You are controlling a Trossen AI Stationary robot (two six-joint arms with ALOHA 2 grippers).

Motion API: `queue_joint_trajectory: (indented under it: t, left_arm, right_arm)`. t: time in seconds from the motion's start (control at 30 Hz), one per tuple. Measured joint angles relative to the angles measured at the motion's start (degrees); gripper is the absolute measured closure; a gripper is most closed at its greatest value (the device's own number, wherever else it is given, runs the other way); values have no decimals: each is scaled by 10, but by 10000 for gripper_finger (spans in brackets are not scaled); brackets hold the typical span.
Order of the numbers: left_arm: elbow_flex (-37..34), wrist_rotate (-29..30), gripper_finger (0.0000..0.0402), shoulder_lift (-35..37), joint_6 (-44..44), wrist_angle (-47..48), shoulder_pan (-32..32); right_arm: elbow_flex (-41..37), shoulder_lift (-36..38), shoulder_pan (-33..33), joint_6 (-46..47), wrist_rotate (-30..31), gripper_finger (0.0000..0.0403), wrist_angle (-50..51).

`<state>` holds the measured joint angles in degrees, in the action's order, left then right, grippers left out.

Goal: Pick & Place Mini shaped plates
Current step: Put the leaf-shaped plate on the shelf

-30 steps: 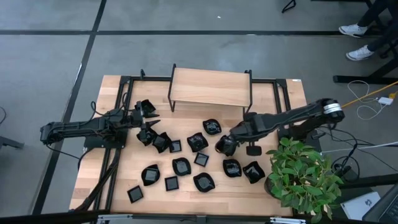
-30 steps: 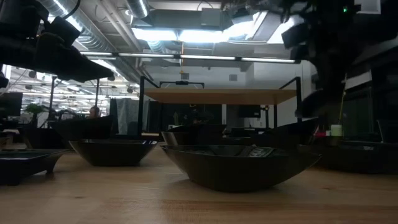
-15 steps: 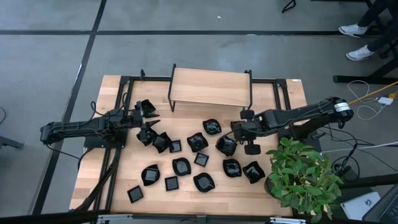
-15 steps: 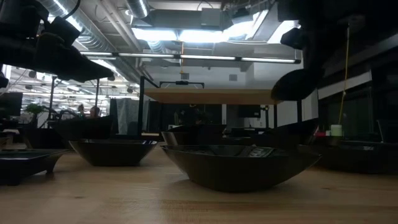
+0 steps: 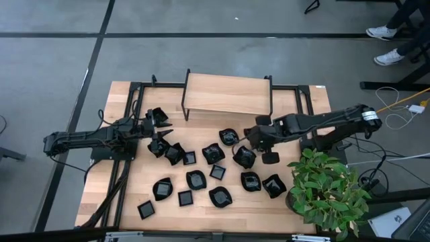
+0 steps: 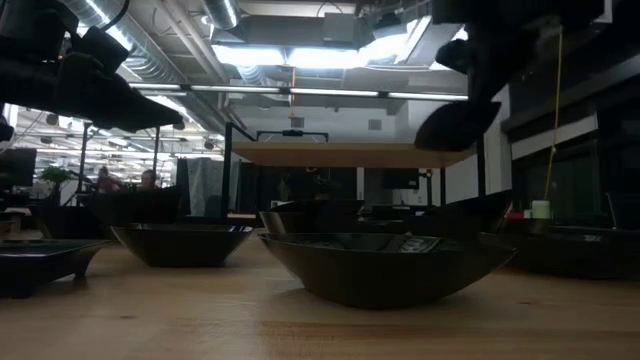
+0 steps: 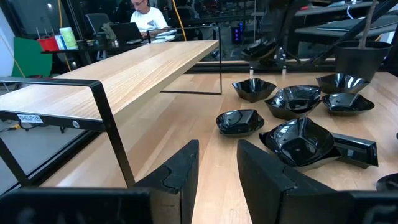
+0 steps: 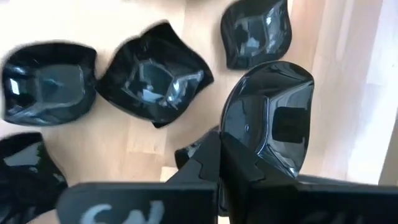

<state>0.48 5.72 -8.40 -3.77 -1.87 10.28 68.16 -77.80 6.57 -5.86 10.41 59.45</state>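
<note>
We see right claw [image 8: 219,163] clamped on plate [image 8: 270,118] rim; thin edge grip may slip, dropping plate onto plates [image 8: 155,81] beneath claw.

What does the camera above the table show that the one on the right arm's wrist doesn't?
Only the overhead view shows the whole table, the raised wooden shelf, the potted plant and the left gripper open beside a cluster of plates.

Only the right wrist view shows, close up, the right gripper shut on the rim of a glossy black plate.

Both show that held plate lifted above other mini shaped plates lying on the wood.
</note>
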Motion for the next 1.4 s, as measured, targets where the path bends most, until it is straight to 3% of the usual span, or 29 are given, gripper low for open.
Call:
queue_joint_trajectory:
  t: [0.6, 0.83, 1.33, 1.4]
  left_arm:
    - [0, 0, 297, 0, 0, 0, 0]
    - [0, 0, 297, 0, 0, 0, 0]
    - [0, 0, 297, 0, 0, 0, 0]
    - [0, 0, 297, 0, 0, 0, 0]
  right_arm:
    - [93, 0, -35, -73, -12, 398, -16]
    - [97, 0, -55, -88, -41, 398, -20]
    - [97, 0, -99, -105, -39, 398, -31]
    - [97, 0, -106, -102, -18, 398, -39]
